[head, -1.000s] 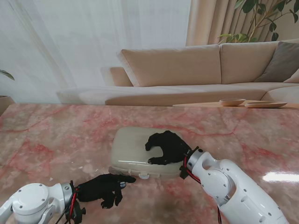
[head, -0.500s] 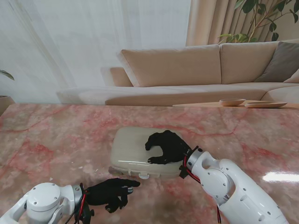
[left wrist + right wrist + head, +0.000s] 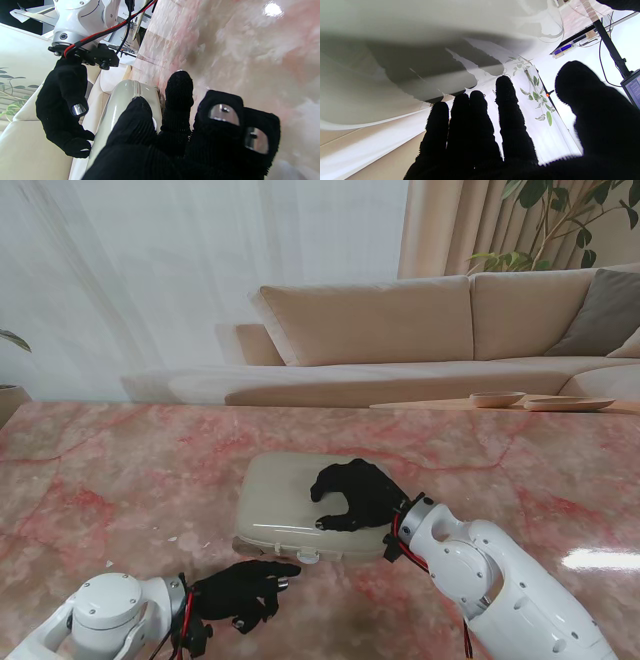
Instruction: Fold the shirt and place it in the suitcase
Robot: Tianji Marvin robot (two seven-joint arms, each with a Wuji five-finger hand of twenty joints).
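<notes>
Right hand [image 3: 355, 495] lies spread flat on the closed suitcase [image 3: 285, 502] in the stand view, gripping nothing; left hand [image 3: 240, 590] sits just short of its near edge, index out, others curled. Left wrist view: suitcase [image 3: 120, 105] right past the fingertips [image 3: 179, 85]. Right wrist view: fingers [image 3: 510, 110] splayed against the shell [image 3: 395, 50]. Shirt isn't visible.

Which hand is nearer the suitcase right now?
Right. The right hand rests on the suitcase lid; the left hand hovers just short of its near edge.

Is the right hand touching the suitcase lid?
Touching. The stand view shows the right hand lying on the closed suitcase lid, fingertips on its surface, thumb held off it.
</notes>
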